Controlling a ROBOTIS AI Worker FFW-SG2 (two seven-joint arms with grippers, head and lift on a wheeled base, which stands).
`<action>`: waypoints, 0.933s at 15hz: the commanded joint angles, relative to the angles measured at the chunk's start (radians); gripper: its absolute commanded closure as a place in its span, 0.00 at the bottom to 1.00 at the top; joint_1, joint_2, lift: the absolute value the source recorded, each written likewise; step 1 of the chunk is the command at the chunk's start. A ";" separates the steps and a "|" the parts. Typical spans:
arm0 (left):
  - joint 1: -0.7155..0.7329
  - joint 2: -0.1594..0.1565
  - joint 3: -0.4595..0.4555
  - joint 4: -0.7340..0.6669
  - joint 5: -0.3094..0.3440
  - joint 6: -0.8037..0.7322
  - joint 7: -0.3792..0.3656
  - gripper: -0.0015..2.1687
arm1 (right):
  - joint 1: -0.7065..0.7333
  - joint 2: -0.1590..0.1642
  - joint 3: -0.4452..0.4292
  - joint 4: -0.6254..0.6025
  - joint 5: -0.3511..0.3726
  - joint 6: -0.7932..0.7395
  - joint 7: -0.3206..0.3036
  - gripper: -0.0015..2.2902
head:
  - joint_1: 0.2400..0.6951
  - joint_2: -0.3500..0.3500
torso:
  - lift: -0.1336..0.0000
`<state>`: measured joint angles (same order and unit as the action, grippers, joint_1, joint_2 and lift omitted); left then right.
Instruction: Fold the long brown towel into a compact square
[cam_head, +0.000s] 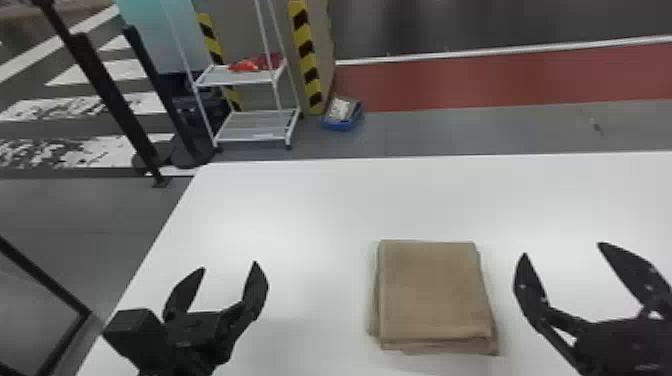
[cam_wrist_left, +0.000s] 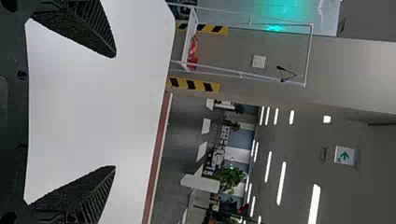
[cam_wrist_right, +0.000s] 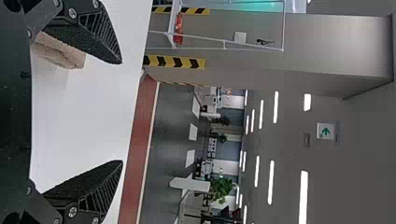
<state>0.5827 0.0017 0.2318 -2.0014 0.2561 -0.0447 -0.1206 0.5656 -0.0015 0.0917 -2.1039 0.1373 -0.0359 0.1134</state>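
And there's the left end effector (cam_head: 230, 265), its 2 ribbed black fingers (cam_wrist_left: 88, 30) wide apart before the white table (cam_wrist_left: 93, 112), leafy plant (cam_wrist_left: 229, 177) and green-arrow sign (cam_wrist_left: 344, 156) beyond!

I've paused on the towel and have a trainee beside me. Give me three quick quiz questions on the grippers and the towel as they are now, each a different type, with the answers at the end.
1. True or false: the left gripper and the right gripper both stand open.
2. Multiple choice: where is the towel?
A) In the left gripper
B) Between the two grippers, touched by neither
C) Hanging from the right gripper
3. Fill in the blank: the towel lies folded on the white ____.

Key: 1 true; 2 B; 3 table
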 joint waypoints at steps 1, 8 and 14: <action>0.019 -0.004 0.023 -0.008 0.002 -0.042 0.010 0.01 | 0.003 0.002 -0.009 -0.002 -0.024 0.002 0.017 0.06 | 1.00 0.84 | 0.06; 0.026 -0.004 0.012 -0.008 -0.026 -0.085 0.041 0.00 | -0.007 0.002 0.005 -0.002 -0.041 0.072 0.029 0.06 | 1.00 0.90 | 0.06; 0.028 -0.004 0.009 -0.013 -0.044 -0.079 0.039 0.01 | -0.001 0.002 0.026 -0.008 -0.041 0.078 0.029 0.06 | 1.00 0.90 | 0.06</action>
<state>0.6090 0.0000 0.2394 -2.0103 0.2131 -0.1238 -0.0813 0.5608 -0.0015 0.1132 -2.1094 0.0966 0.0448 0.1426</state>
